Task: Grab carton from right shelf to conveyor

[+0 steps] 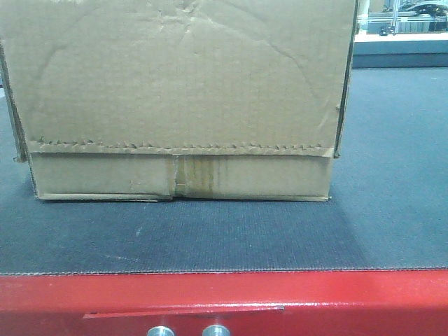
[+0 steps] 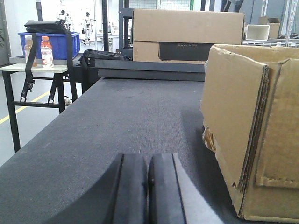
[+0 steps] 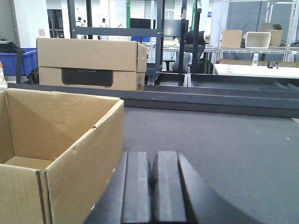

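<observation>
The carton [image 1: 178, 77] sits flat on the conveyor [image 1: 392, 210] at 12 o'clock, open-topped; left tool [image 2: 148, 189] and right tool [image 3: 151, 186] look pressed together, holding nothing.

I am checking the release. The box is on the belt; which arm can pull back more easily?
Probably either. The left end effector and right end effector are both shut, touching nothing, with the box beside each on the belt.

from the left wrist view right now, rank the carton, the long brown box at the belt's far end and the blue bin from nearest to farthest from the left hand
1. The carton, close on the right of the left hand, on the conveyor.
2. The long brown box, straight ahead past the belt's far end.
3. The blue bin, far left, on a side table; roughly as far as the box, hard to separate.
</observation>
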